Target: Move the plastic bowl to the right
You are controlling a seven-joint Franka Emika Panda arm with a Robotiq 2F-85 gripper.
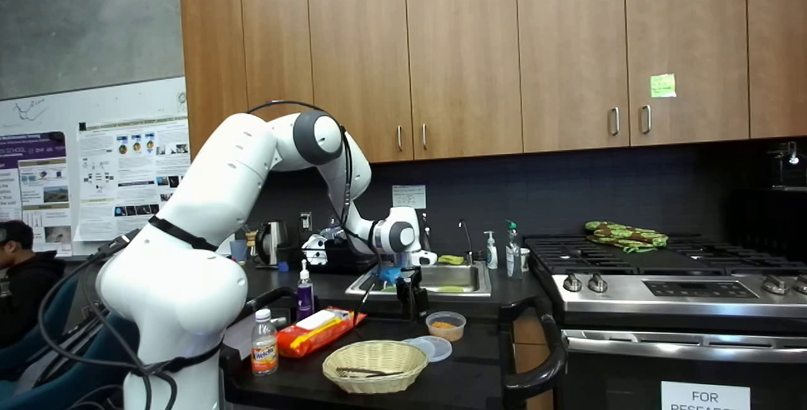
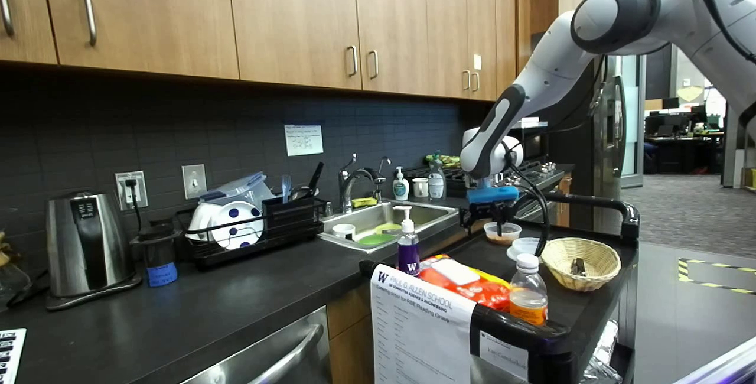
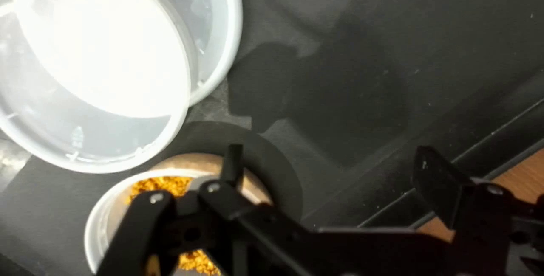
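Observation:
The plastic bowl (image 1: 445, 333) is a small clear round bowl with orange-tan crumbs inside. It stands on the black cart top near the sink side and also shows in an exterior view (image 2: 511, 233). In the wrist view the bowl (image 3: 96, 234) is at the lower left, partly hidden behind one finger. My gripper (image 3: 329, 159) is open, its fingers wide apart. The gap between them shows bare cart top and edge, and the bowl lies under the left finger. I cannot tell whether that finger touches it. In both exterior views the gripper (image 1: 413, 299) hangs close beside the bowl (image 2: 484, 212).
Pale clear dishes or lids (image 3: 127, 136) lie overlapping close to the bowl. A woven basket (image 1: 375, 381), a red bag (image 1: 318, 334), a juice bottle (image 1: 264, 350) and a purple pump bottle (image 1: 305, 296) stand on the cart. The cart has a raised black rail (image 1: 536, 372). A sink (image 1: 482, 281) lies behind.

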